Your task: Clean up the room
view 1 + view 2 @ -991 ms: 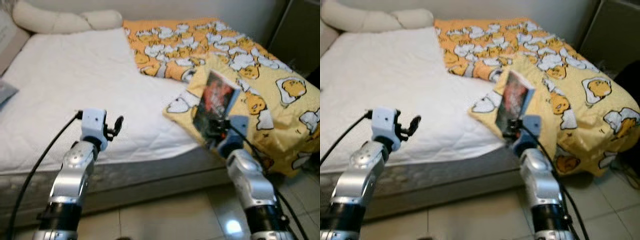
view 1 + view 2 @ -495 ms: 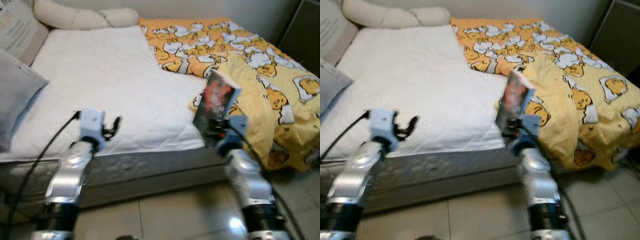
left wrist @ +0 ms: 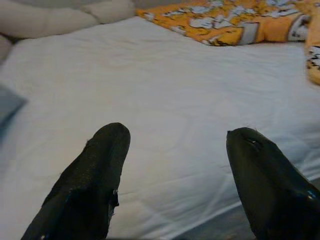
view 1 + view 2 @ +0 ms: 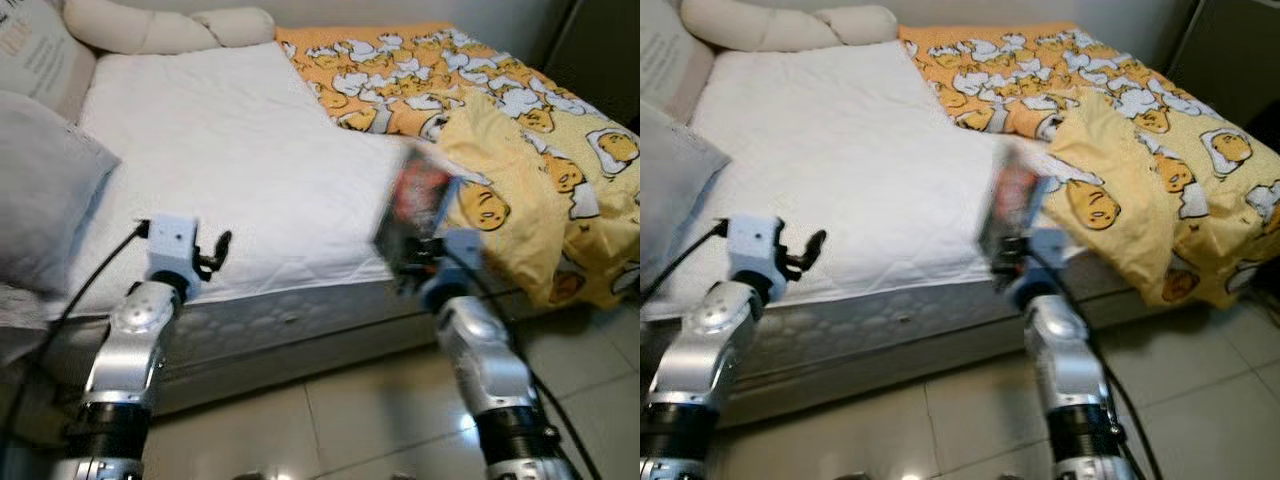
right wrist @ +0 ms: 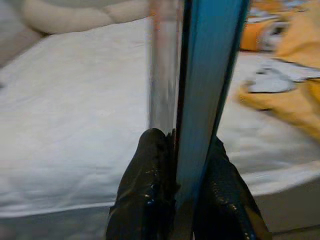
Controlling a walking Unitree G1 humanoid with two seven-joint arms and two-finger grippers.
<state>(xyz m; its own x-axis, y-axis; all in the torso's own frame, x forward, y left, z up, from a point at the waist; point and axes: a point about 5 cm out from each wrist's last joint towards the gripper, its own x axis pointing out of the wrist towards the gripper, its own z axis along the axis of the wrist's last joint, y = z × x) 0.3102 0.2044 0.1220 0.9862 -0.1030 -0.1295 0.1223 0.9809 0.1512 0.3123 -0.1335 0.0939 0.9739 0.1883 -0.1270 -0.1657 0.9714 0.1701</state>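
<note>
A book (image 4: 413, 206) with a dark red cover and a blue back stands upright in my right gripper (image 4: 413, 262), held in front of the bed's near edge. In the right wrist view the two black fingers (image 5: 145, 190) are shut on the book (image 5: 207, 75) from both sides. My left gripper (image 4: 216, 250) hovers open over the front edge of the white mattress (image 4: 230, 150); in the left wrist view its fingers (image 3: 95, 175) stand wide apart with nothing between them.
A yellow and orange duvet (image 4: 520, 130) with egg cartoons is bunched on the bed's right half. Grey pillows (image 4: 40, 190) lie at the left and a cream bolster (image 4: 160, 25) at the head. Pale tiled floor (image 4: 330, 420) runs before the bed.
The camera has swung left, so the bed and duvet sit further right and the pillows show more. My right gripper still holds the book; the left gripper stays open.
</note>
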